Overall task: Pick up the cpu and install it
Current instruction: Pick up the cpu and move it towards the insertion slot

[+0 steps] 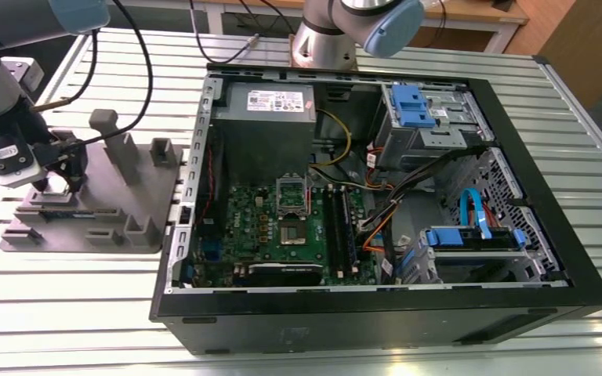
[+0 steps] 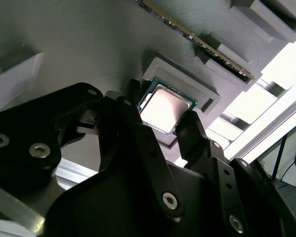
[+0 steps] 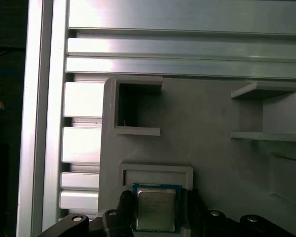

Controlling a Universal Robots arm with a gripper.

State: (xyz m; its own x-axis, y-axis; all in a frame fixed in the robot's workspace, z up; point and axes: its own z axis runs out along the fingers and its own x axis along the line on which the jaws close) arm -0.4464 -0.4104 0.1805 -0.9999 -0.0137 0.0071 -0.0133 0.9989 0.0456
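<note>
Grey fixture (image 1: 103, 210): pincer (image 2: 159, 112) closing on cpu (image 2: 166, 104)

Bright, even light in exterior view; in second wrist view cpu (image 2: 164, 107) top glares w/ table (image 2: 246, 106) behind blown out white.

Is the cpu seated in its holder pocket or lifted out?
Seated. In both wrist views the cpu lies flat inside the raised frame of the grey holder, with the gripper down close at it.

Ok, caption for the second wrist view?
The gripper at the cpu, seated in a pocket of the grey fixture, memory stick slotted nearby.
</note>
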